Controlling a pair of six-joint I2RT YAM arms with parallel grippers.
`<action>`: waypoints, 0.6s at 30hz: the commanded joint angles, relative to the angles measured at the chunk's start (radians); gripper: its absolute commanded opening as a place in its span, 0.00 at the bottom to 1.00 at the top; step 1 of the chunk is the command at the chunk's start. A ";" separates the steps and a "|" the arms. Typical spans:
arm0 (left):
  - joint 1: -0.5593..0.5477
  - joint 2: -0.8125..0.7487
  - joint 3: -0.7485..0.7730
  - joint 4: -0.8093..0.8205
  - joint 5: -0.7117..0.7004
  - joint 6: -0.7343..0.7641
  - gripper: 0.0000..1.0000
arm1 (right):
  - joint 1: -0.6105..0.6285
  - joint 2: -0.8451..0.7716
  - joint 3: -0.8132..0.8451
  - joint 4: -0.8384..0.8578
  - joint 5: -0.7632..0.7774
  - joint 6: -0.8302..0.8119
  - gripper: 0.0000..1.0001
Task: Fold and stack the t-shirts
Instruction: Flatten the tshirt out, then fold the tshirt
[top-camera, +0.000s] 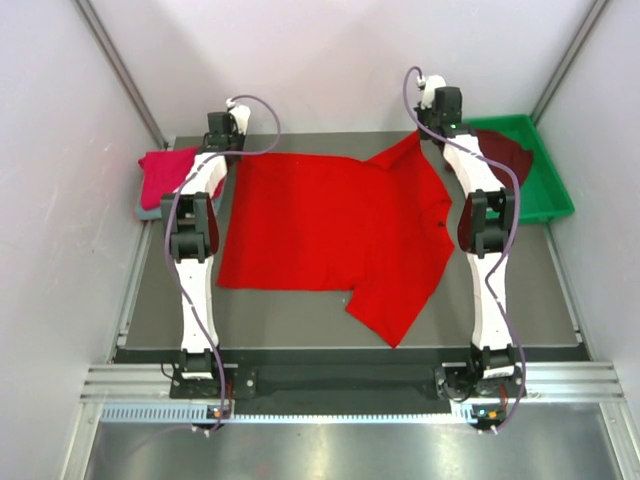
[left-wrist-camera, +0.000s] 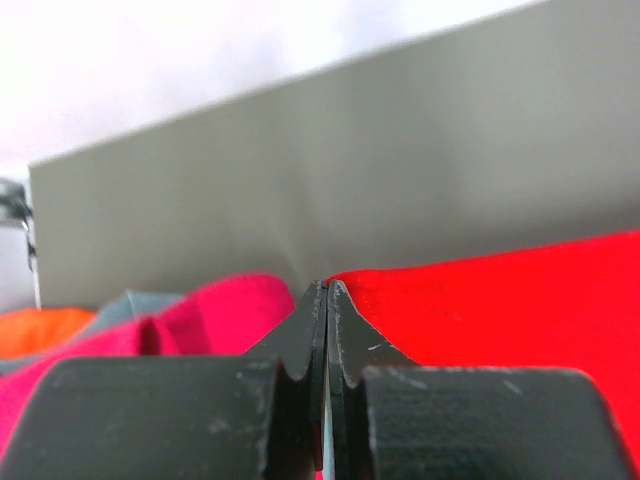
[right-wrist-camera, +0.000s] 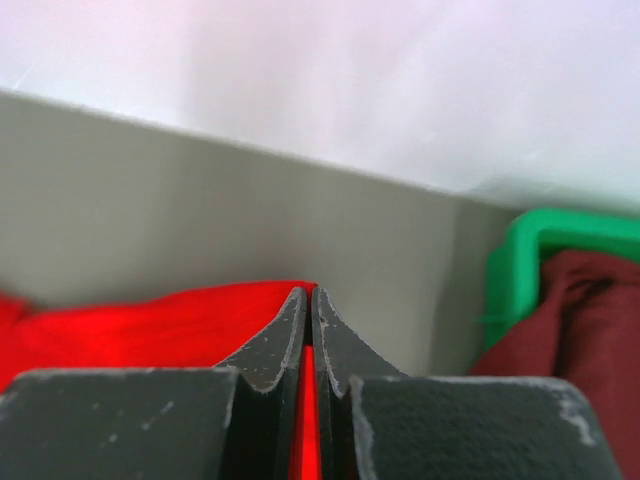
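Note:
A bright red t-shirt (top-camera: 330, 225) lies spread flat over the middle of the table, with one sleeve pointing toward the near edge. At the shirt's far left corner my left gripper (top-camera: 233, 152) is shut, and a sliver of red cloth shows low between its jaws (left-wrist-camera: 327, 290). My right gripper (top-camera: 432, 135) is shut on the far right corner, which is lifted a little. Red cloth (right-wrist-camera: 130, 325) shows between those jaws (right-wrist-camera: 305, 295). A folded crimson-pink t-shirt (top-camera: 165, 172) rests on a grey-blue one (top-camera: 148, 209) at the back left. A dark maroon t-shirt (top-camera: 505, 150) lies in the tray.
The green plastic tray (top-camera: 550, 195) stands at the back right corner, close beside my right gripper. White walls enclose the table on three sides. Both arms stretch from their bases at the near edge along the shirt's left and right sides.

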 joint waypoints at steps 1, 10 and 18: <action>0.006 -0.129 -0.087 0.076 0.006 -0.008 0.00 | 0.023 -0.149 -0.055 -0.004 -0.005 0.030 0.00; 0.015 -0.261 -0.219 0.062 0.031 0.007 0.00 | 0.023 -0.307 -0.207 -0.063 -0.036 0.047 0.00; 0.029 -0.324 -0.257 0.042 0.064 0.015 0.00 | 0.031 -0.438 -0.319 -0.096 -0.060 0.073 0.00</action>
